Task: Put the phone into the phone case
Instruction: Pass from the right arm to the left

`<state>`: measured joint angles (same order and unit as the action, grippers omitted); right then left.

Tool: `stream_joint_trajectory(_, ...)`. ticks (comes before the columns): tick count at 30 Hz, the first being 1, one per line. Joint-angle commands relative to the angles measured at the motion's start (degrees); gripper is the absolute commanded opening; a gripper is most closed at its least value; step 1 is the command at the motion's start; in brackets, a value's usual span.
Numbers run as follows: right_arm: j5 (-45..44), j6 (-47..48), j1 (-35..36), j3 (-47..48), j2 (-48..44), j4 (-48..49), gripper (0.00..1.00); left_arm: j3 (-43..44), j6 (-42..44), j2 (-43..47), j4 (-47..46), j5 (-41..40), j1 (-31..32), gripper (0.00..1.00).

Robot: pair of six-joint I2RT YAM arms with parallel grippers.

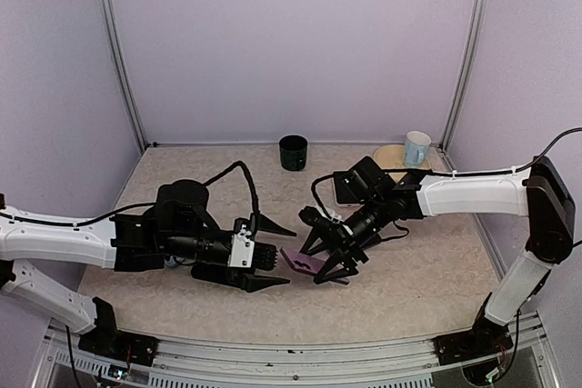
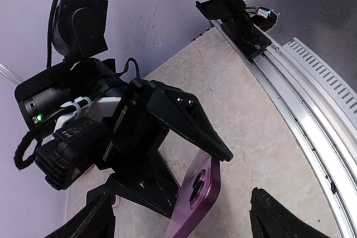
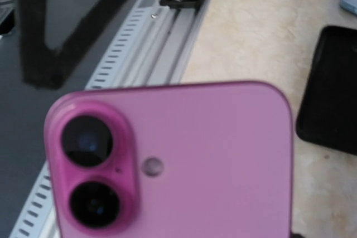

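We've got the right tool [image 1: 325, 261] clamped on the pink phone [image 1: 300, 261], tilted over the middle of the tabletop [image 1: 409, 288], prob. to offer its free end to the left tool [image 1: 284, 257], whose jaws are spread wide around it, w/ the black case [image 1: 346, 190] lying flat, apart, beneath the left tool.

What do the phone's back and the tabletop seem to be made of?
The phone: probably frosted glass or plastic, pink, satin; soft sheen, glossier camera bump. The tabletop: perhaps laminate or stone-look board, beige, matte; mottled speckle, no glare.
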<state>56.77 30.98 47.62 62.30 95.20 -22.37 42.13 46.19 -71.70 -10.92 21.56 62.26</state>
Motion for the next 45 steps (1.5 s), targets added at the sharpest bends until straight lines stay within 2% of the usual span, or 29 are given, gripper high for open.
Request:
stream_joint_trajectory(1, 6.30, 2.86, 0.64, 3.13, -0.02, -2.85, 0.52, 2.20, 0.46, -0.44, 2.94, 1.05, 1.24, 0.79)
stream_joint_trajectory(23, 14.91, 9.09, 1.60, 7.46, 3.98, -10.01, 0.51, 3.16, -1.69, -4.62, 1.76, -1.61, 2.55, 0.54)
stream_joint_trajectory(29, 15.19, 9.51, 1.86, 7.88, 4.70, -10.52, 0.51, 3.12, -2.12, -3.73, 1.00, -1.10, 2.57, 0.41)
stream_joint_trajectory(31, 15.34, 9.69, 1.86, 8.13, 5.03, -10.75, 0.51, 3.22, -2.20, -3.56, 0.90, -1.08, 2.55, 0.32)
stream_joint_trajectory(35, 15.62, 10.35, 1.96, 8.65, 5.50, -11.50, 0.51, 3.13, -2.18, -3.68, 0.94, -0.81, 2.59, 0.30)
stream_joint_trajectory(39, 15.69, 10.67, 1.95, 8.82, 5.85, -11.95, 0.51, 3.21, -1.85, -3.81, 1.62, 0.22, 2.62, 0.23)
stream_joint_trajectory(45, 15.63, 12.08, 1.95, 9.78, 6.98, -13.92, 0.51, 3.48, -1.86, -3.78, 2.51, 1.60, 2.61, 0.05)
